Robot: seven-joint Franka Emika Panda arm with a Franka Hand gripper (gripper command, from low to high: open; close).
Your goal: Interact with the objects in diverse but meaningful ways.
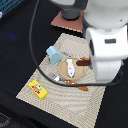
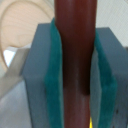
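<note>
Pinched upright between 2 teal pads (image 2: 54,82) of the claw (image 2: 75,75): dark red-brown sausage (image 2: 75,60), filling the middle of the wrist view from top edge to bottom edge. Pressed against both flanks of the sausage, with grey finger blocks behind the pads. Beyond the claw, blurred, part of a pale round plate (image 2: 20,25).

In the exterior view, mostly hidden behind the big white arm (image 1: 105,45) at the exterior view's right; only a short dark red-brown end (image 1: 85,62) showing beside the arm, just over the right edge of the tan round plate (image 1: 62,70). Claw itself not visible there.

Lying on the plate: small white oblong piece (image 1: 71,67) with a blue mark. Just beside the plate, toward the exterior view's left: pale blue cup-like container (image 1: 53,54), tipped at an angle. Near the plate's front edge: a fork with a slim orange-brown handle (image 1: 80,87) and a small grey head. Well apart, near the mat's front-left corner: yellow rectangular packet with red mark (image 1: 38,89), lying flat.

All on a beige woven mat (image 1: 50,105) spread over the black worktop (image 1: 20,35). At the far side, a reddish-brown board (image 1: 62,22) under a grey pot (image 1: 71,14). Looping across the scene, a black cable (image 1: 33,35).
</note>
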